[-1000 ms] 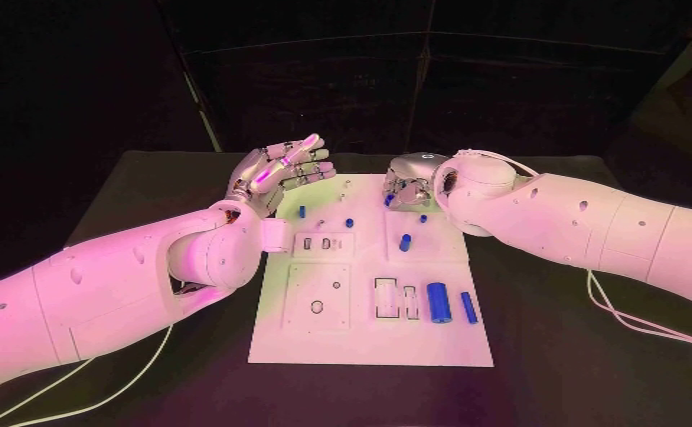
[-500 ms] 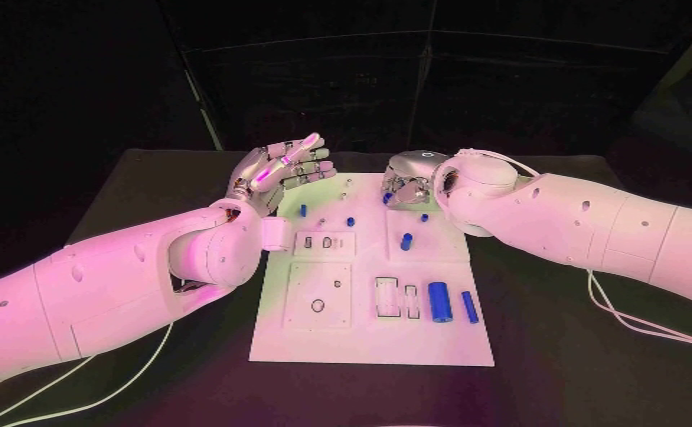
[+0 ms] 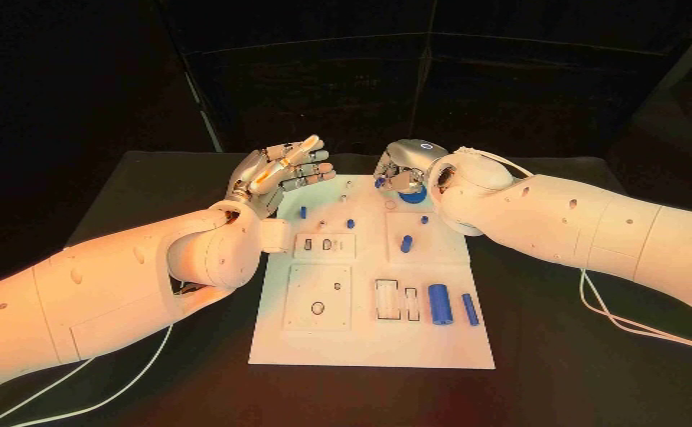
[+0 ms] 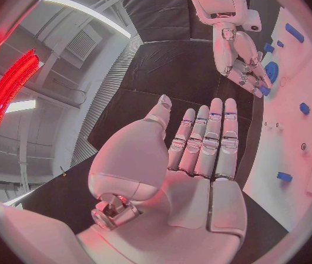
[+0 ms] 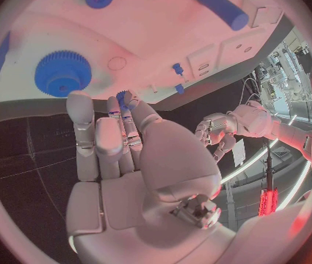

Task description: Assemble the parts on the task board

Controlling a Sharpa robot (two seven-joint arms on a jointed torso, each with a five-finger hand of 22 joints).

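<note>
In the head view you see the white board (image 3: 372,292) lying in the middle of the black surface (image 3: 144,197). Your left robot hand (image 3: 281,169) hangs above the board's far left corner, fingers straight and close together, holding nothing. Your right robot hand (image 3: 404,172) sits over the far edge of the board, fingers curled down around something blue; from here you cannot tell exactly what it is. Two blue cylinders (image 3: 440,303) lie side by side near the board's near right part, and a small blue peg (image 3: 407,242) stands further up.

In the left wrist view your left palm (image 4: 193,176) is flat and bare, with the board beside it.

In the right wrist view your right fingers (image 5: 130,114) pinch a small blue toothed piece (image 5: 123,97) at their tips, just off the board's edge. A large blue gear (image 5: 62,73) lies on the board near them.
</note>
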